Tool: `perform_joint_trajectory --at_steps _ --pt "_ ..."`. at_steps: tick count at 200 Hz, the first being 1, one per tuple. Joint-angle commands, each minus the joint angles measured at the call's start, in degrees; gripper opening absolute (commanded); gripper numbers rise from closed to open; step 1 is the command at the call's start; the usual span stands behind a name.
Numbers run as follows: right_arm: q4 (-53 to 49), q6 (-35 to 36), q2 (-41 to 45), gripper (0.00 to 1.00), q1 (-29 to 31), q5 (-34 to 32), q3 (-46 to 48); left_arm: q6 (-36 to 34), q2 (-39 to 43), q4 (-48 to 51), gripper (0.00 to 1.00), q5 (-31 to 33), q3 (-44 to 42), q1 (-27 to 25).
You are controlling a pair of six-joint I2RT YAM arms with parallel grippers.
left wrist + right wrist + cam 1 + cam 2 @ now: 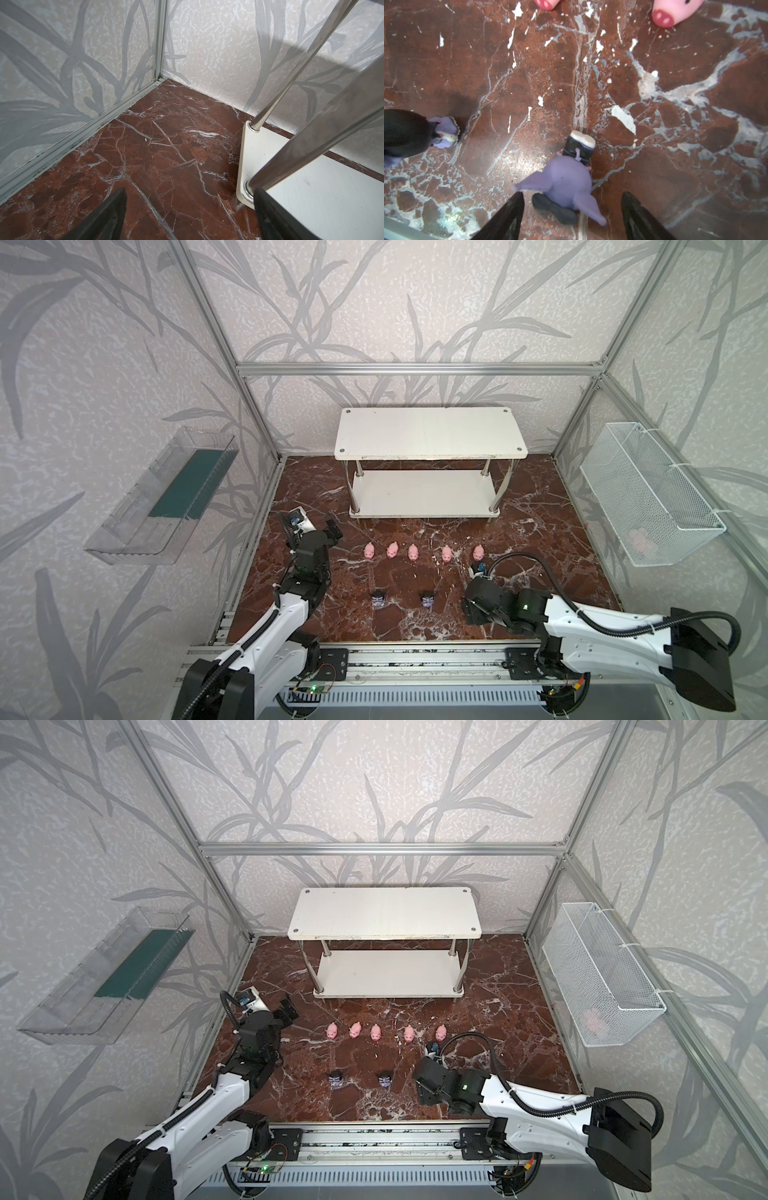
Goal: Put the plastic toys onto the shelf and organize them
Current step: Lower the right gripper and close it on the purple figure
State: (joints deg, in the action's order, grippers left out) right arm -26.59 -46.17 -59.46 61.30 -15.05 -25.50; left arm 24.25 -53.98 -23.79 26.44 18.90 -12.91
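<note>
Nearest, right claw (572, 193) spread apart astride paler figurine (566, 180) on floor (540, 531), not clamping. Beyond, two dark figurines (378, 598), then five pigs (412, 552) in a row. Left claw (190, 189) wide apart near shelf (428, 435), farthest back.

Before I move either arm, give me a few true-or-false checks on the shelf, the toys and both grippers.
1. Both boards of the shelf are bare. True.
2. Five pigs stand in a row on the table. True.
3. The left gripper holds a pig. False: it is open and empty, near the shelf's left end.
4. The right gripper is shut on the pale purple figurine. False: its jaws stand apart on either side of it.
</note>
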Motion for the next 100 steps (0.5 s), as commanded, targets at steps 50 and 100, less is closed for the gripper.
perform_joint_trajectory --at_steps 50,100 --pt "4.3 -0.8 -1.2 0.63 0.4 -3.3 1.0 1.2 -0.5 -1.2 0.93 0.2 -0.9 0.2" --pt "4.5 -1.1 -2.5 0.53 0.4 -3.3 0.7 1.3 -1.3 -1.9 0.93 0.2 -1.0 0.2"
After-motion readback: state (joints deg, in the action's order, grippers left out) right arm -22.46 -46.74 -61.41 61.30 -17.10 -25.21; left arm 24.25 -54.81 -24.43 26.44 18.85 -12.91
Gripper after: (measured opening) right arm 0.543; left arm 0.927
